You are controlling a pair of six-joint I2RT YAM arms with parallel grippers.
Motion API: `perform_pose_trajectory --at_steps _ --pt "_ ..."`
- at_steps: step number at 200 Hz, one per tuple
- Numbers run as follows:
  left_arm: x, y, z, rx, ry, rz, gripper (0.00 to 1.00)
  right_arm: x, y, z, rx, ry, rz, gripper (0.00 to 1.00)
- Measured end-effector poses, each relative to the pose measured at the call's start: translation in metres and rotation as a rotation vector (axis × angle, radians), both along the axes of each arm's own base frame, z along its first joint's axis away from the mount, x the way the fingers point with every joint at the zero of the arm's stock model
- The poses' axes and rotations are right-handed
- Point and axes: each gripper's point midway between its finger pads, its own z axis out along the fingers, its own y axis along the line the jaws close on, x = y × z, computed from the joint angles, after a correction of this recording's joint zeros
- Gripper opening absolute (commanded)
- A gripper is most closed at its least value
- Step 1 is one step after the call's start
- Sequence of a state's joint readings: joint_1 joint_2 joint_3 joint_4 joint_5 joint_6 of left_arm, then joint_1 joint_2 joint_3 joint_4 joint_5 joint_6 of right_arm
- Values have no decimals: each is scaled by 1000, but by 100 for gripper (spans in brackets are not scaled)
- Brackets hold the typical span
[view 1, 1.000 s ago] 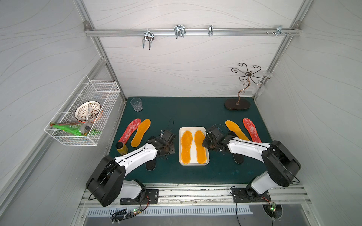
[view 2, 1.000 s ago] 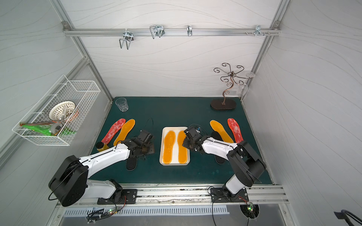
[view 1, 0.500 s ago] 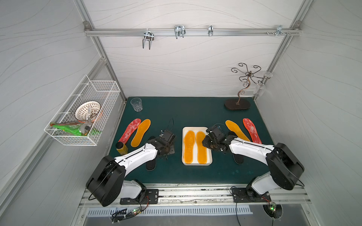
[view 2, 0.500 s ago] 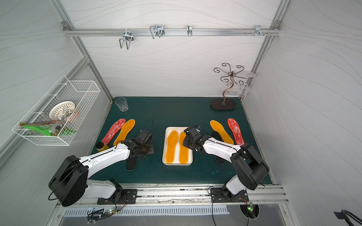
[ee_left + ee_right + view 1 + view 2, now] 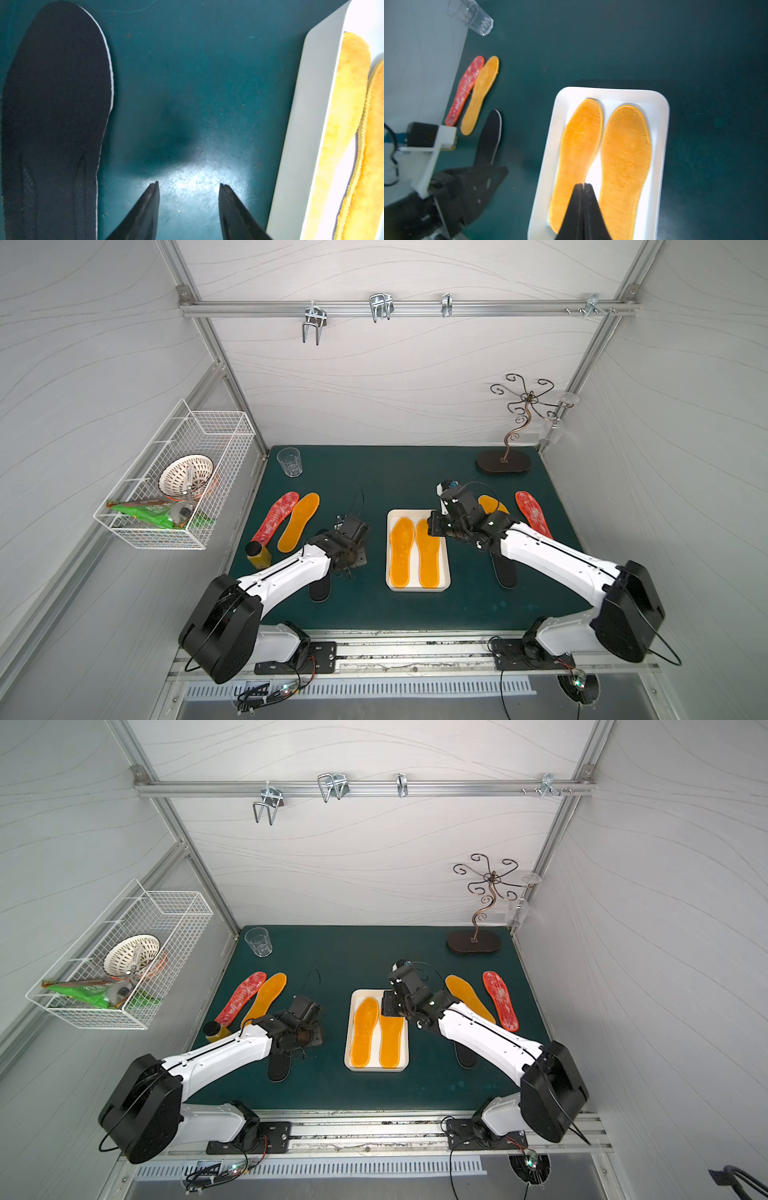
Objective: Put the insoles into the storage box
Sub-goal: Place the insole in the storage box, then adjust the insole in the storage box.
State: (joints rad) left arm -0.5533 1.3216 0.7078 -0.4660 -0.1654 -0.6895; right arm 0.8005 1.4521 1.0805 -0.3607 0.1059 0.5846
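Note:
The storage box (image 5: 405,514) (image 5: 365,994) is a shallow white tray mid-table holding two orange insoles (image 5: 401,551) (image 5: 428,556) side by side. My right gripper (image 5: 433,529) (image 5: 584,184) hangs over the box, shut on nothing. My left gripper (image 5: 351,558) (image 5: 188,184) is open over bare mat between a black insole (image 5: 56,124) (image 5: 320,591) and the box wall (image 5: 301,124). A red insole (image 5: 276,516) and an orange one (image 5: 299,522) lie at the left. An orange insole (image 5: 469,992), a red one (image 5: 532,514) and a black one (image 5: 505,574) lie at the right, partly under my right arm.
A clear glass (image 5: 289,461) stands at the back left. A small yellow bottle (image 5: 257,556) sits at the left edge by the red insole. A curly metal stand (image 5: 503,460) is at the back right. A wire basket (image 5: 174,481) hangs on the left wall.
The storage box with its two orange insoles has slid a little to the right. My right gripper has risen well up over it. The left arm has not moved.

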Motion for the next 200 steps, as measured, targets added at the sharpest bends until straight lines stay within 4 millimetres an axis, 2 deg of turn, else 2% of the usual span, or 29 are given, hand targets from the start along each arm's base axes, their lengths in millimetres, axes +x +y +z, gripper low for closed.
perform_pose_trajectory --at_steps 12,40,67,86,109,200 --pt "0 0 0 1 1 0 51 -6 10 -19 -58 27 61 0" --pt "0 1 0 2 2 0 51 -36 25 -71 -211 125 182 0" --pt "-1 2 -1 6 6 0 51 -51 36 -98 -302 173 241 0" --pt "-1 2 -1 8 5 0 51 -53 38 -109 -335 185 247 0" --pt "-1 2 -1 9 5 0 51 -50 31 -121 -384 188 223 0" --pt "0 5 0 15 1 9 51 -37 17 -139 -463 177 166 0"
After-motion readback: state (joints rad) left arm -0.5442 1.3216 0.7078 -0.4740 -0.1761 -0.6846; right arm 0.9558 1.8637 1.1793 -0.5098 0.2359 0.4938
